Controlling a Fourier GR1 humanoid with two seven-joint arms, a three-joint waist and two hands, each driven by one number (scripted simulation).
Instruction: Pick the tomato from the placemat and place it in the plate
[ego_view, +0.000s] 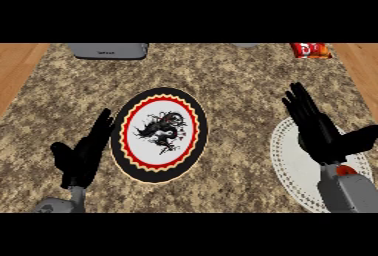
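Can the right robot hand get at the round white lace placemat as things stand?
Probably yes: the open right robot hand is over the white lace placemat, with nothing seen in between.

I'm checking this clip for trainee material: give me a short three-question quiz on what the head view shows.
1. True or false: the right hand is over the white placemat.
2. The plate has a: A) blue rim B) black rim with a red ring C) plain white face.
3. Fill in: the left hand shows at the plate's ____ side.

Key: 1 true; 2 B; 3 left. The tomato is mostly hidden: only a small orange-red patch shows by the right wrist.
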